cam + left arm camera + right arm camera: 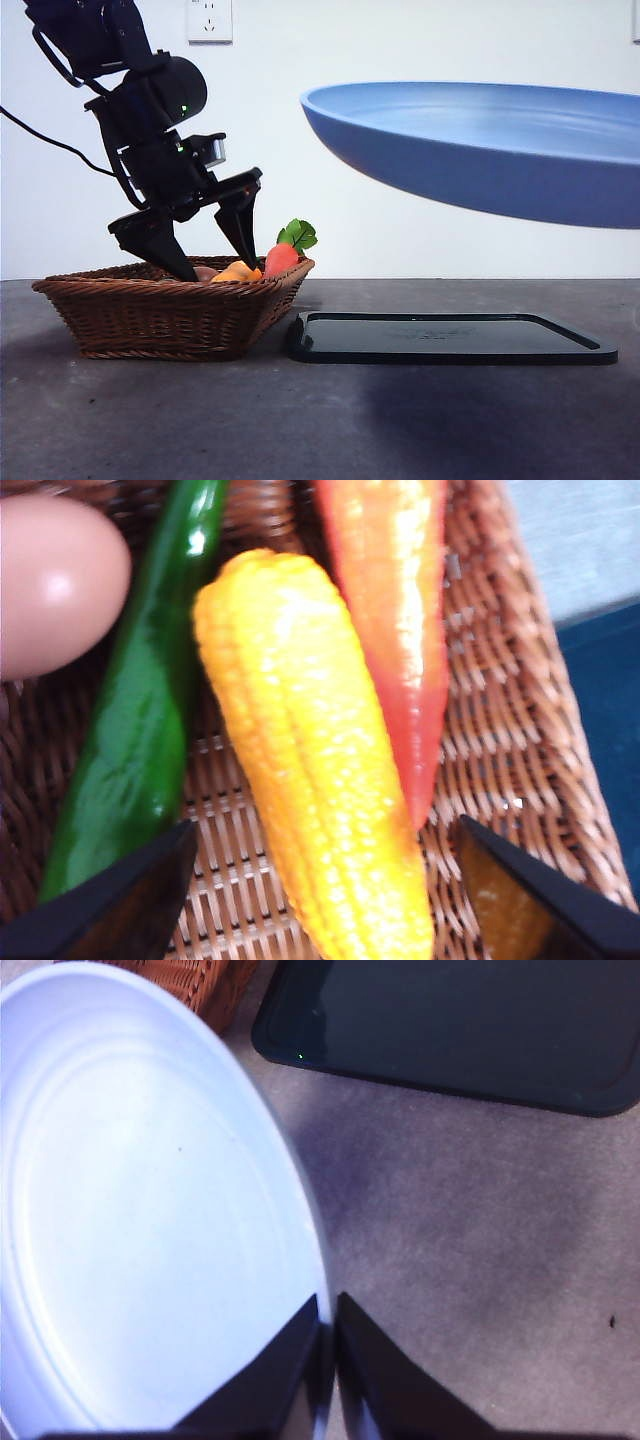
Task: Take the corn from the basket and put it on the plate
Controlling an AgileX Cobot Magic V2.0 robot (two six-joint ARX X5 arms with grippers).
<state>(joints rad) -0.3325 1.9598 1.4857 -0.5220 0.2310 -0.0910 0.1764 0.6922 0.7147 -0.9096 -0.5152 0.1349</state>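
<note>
One corn (310,770) lies in the basket (520,730), a long orange-yellow cob with lengthwise ridges and a glossy surface, resting on the woven floor. In the left wrist view it lies between a green pepper-like vegetable (140,730) on one side and a red-orange carrot (395,630) on the other, the carrot's flank running just beside the cob; a round pinkish-tan item (50,580) sits beyond the green one. The left gripper (320,880) has its jaws spread wide, one tip on each side of the cob's near end, apart from it. From the front view only a sliver of the corn (238,271) shows above the braided rim of the basket (160,315), next to the carrot (281,258) with its green leaves (298,235); the green vegetable is hidden there. That view shows the left gripper (210,260) reaching down into the basket from a dark arm that enters at the upper left. The plate (480,150), wide, shallow and light blue, hangs tilted in the air well above a flat black tray (450,338) that lies on the grey table (320,430) just beside the basket. The right wrist view shows what the front one does not: the right gripper (328,1340) has its jaws pinched narrow on the rim of the plate (140,1210), with the tray (450,1030) and a corner of the basket (200,985) below it.
</note>
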